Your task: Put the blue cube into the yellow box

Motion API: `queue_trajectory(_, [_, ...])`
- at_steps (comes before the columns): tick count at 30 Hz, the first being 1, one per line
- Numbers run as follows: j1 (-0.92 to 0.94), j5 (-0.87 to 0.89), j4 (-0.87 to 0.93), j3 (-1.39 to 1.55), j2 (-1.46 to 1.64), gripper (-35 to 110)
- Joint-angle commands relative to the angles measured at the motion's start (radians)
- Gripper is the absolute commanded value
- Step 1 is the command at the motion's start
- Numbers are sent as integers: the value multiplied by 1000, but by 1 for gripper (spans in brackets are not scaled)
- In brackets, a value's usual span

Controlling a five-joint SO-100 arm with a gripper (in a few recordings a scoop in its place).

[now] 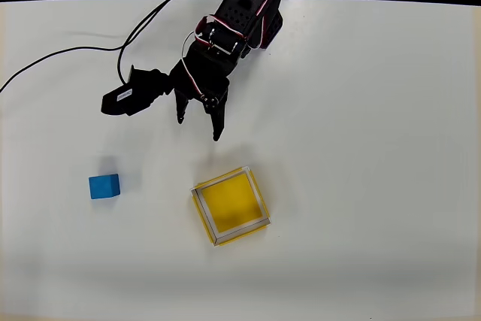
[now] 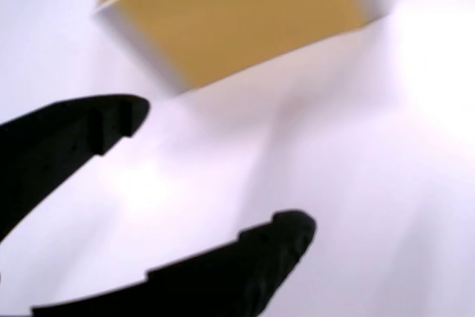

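In the wrist view the gripper fills the near foreground; its two black fingers are spread apart with bare white table between them and nothing held; one finger comes in from the left edge, the other rises from the bottom edge, each with a stepped inner face. Beyond the tips, at the top of that view, sits the box, blurred, its yellow wall facing the camera and a pale rim along its left edge; a soft shadow runs from the box toward the fingers.

In the overhead view the gripper points down the picture from the black arm, jaws parted, empty, its tips above the table and just short of the box; a black part of the wrist juts out to the left. The box lies below the tips, near the middle of the picture, turned a little askew, open at the top, yellow floor bare, grey-white rim around it and yellow flaps outside. The cube rests on the table to the left of the box, well apart from it and from the gripper, flat on one face; a black cable trails across the table from the arm to the left edge.
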Motion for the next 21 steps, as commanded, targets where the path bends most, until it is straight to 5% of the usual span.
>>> queue_trajectory(1, [126,-8,-402,-143,-179,40])
queue_trajectory(10, [241,69,-779,-405,-676,46])
queue_trajectory(21, [239,78,-977,-658,-1103,51])
